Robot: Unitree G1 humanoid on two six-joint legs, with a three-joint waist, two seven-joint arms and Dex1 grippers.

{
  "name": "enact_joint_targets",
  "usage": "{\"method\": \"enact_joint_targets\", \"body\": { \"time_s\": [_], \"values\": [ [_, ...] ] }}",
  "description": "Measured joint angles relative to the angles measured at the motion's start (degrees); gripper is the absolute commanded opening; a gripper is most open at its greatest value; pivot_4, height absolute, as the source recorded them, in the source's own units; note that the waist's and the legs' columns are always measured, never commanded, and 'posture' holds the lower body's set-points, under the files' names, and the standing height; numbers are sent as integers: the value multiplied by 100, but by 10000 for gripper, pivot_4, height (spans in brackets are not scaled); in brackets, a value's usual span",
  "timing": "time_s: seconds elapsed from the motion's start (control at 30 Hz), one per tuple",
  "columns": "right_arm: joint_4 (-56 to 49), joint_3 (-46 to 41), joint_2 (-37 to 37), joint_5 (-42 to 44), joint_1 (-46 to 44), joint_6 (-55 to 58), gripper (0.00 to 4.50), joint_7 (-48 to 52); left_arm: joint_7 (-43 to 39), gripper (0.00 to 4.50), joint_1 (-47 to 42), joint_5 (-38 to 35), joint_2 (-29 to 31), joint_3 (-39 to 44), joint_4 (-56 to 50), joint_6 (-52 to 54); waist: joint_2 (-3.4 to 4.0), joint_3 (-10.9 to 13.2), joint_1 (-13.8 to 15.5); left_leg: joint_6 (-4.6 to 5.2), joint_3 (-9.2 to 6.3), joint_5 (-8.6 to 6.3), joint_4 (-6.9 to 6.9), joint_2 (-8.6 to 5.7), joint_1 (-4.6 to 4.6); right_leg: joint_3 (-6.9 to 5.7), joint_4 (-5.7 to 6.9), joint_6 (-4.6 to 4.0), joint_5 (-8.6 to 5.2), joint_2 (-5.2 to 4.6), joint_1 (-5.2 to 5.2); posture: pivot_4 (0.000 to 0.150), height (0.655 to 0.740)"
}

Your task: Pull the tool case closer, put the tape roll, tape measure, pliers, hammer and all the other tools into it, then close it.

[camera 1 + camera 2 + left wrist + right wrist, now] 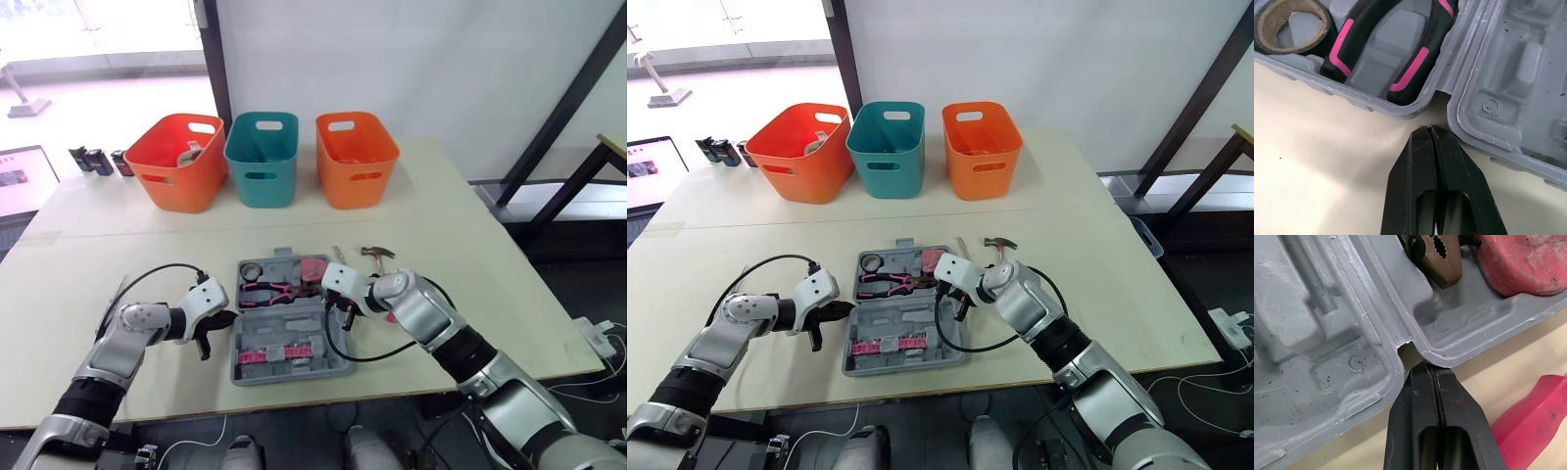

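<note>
Head views, risk: the hammer (999, 243) lies on the table (470, 294) outside the tool case (284, 321). If I closed the case now I'd strand it, and I judge a one-sided pull would twist the case.
Head views, position: left gripper (227, 319) at the case's left edge, right gripper (340, 311) at its right edge, both by the hinge line.
Left wrist, state: fingers pressed together, empty, the tip just short of the hinge notch. Pliers (1410, 68) and tape roll (1290, 24) are seated beyond.
Left wrist, risk: I expect the tip could skid off the rim.
Right wrist, state: fingers together, empty, the tip against the rim at the notch, the tape measure (1523, 259) inside.
Right wrist, risk: the red handle (1533, 416) just beside my fingers could get knocked.
</note>
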Motion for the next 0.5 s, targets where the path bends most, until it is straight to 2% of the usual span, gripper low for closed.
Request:
{"method": "enact_joint_targets", "body": {
  "time_s": [0.27,0.4,0.5],
  "values": [
    [21,-10,-135,-19,-5,-51,0,82,-4,309,-89,-2,-1,3,167,-72,0,0,22,0,0,0,0,-1,-1,0,-1,0,-1,-1,2,1500,7400],
    [-71,-103,-390,4,66,-69,0,157,-6,309,-124,-15,60,38,255,-126,0,0,33,0,0,0,1,-1,-4,0,-2,0,-2,-2,1,1500,7400],
    [-403,-396,-854,147,346,-111,0,280,-18,309,-7,-154,294,298,253,-106,1,2,36,0,0,0,0,-1,-29,0,-3,4,-3,-3,-21,1500,7400]
  ]
}}
